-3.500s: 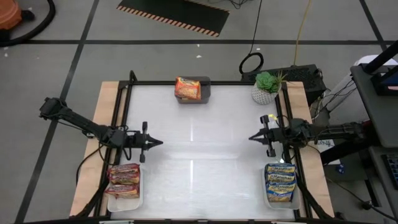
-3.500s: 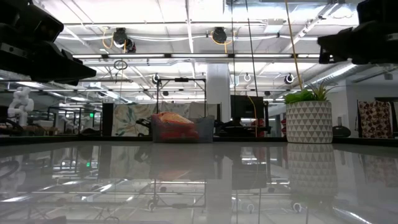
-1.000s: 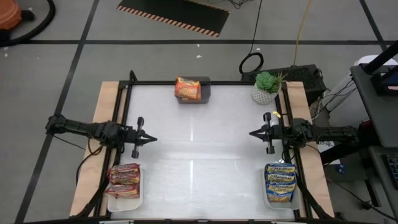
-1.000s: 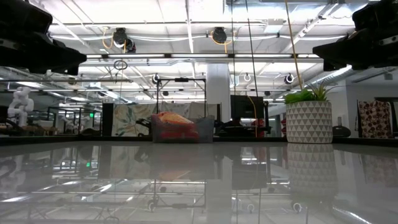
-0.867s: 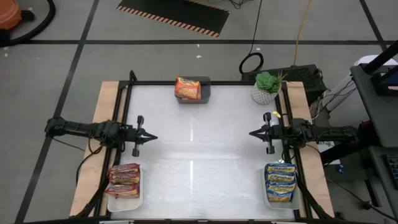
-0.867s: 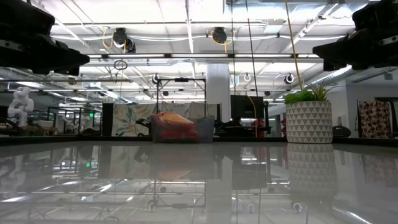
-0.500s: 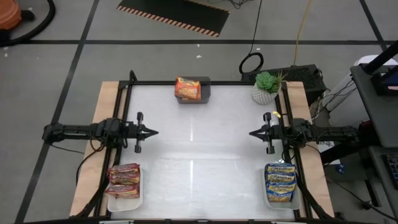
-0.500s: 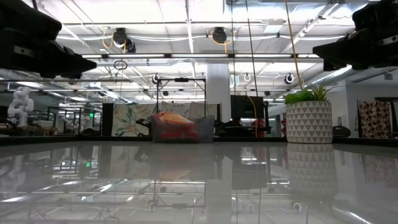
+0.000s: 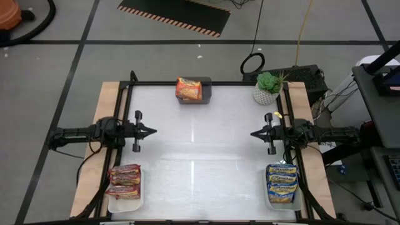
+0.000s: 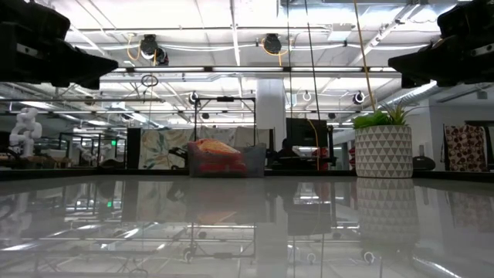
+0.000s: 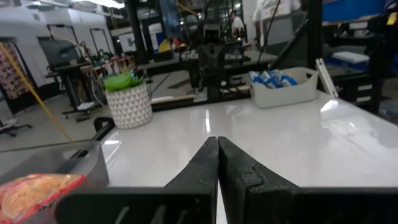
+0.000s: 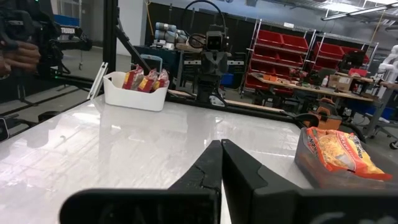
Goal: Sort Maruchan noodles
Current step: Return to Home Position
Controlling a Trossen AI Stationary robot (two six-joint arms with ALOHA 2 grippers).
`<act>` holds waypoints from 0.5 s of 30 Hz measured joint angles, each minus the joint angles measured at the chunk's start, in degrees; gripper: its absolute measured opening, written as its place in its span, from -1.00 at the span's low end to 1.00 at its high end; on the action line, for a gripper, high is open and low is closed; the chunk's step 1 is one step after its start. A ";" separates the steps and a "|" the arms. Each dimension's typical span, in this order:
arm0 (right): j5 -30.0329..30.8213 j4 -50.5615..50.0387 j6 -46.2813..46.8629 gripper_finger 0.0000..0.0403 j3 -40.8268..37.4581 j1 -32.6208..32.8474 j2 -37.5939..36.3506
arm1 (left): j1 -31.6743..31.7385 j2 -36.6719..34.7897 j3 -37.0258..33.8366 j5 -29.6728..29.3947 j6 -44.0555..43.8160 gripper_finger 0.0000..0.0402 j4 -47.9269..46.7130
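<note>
- The left claw (image 9: 150, 132) has drawn back and swung level. It now hovers over the left margin of the worktop (image 9: 200, 156) with its tip aimed at the centre. A few seconds ago it sat further in and closer to the left white tray (image 9: 125, 203).
- The right claw (image 9: 253, 135) holds the mirror pose over the right margin and has not shifted over the last second.
- Both claws are clenched and carry nothing. The left wrist view shows the left fingers (image 11: 202, 165) pressed tip to tip. The right wrist view shows the right fingers (image 12: 208, 165) closed likewise.
- The red packets (image 9: 125, 178) lie stacked in the left white tray, at the worktop corner on the left arm's side.
- The blue-and-yellow packets (image 9: 282, 181) lie stacked in the right white tray (image 9: 282, 205), at the matching corner on the right arm's side.
- The orange packets (image 9: 187, 88) rest in the grey bin (image 9: 207, 89) at the middle of the rear edge. The bin stands near the potted plant (image 9: 267, 87) but apart from it.
- Judgement: each colour occupies its own container, so the sort appears complete. The only motion is the arms' retreat to a resting pose, and the left arm seems almost or fully settled.
- Judgement: nothing remains to grasp. Risk is low, since both claws are well apart from every container.
</note>
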 joint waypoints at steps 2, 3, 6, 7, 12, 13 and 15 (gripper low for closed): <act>0.00 0.00 -0.02 -1.00 0.00 0.00 0.01 | -0.04 -0.46 0.00 0.25 -0.03 -0.97 0.11; 0.00 0.01 -0.01 -1.00 0.00 0.00 0.02 | -0.04 -0.40 0.00 0.23 -0.16 -0.97 0.09; 0.00 0.02 -0.01 -1.00 0.00 0.00 0.02 | -0.04 -0.26 0.00 0.26 -0.51 -0.97 0.09; 0.00 0.01 0.00 -1.00 0.00 0.01 0.02 | -0.04 -0.24 0.00 0.26 -0.89 -0.97 0.09; 0.00 0.02 0.01 -1.00 0.00 0.00 -0.01 | -1.56 -0.26 0.00 0.78 -1.91 -0.97 0.22; 0.00 0.00 -0.01 -1.00 0.00 0.02 -0.01 | -2.02 -0.26 0.00 0.80 -1.88 -0.97 0.21; 0.00 0.00 0.00 -1.00 0.00 0.00 0.00 | -2.78 -0.26 0.00 0.76 -1.08 -0.97 0.22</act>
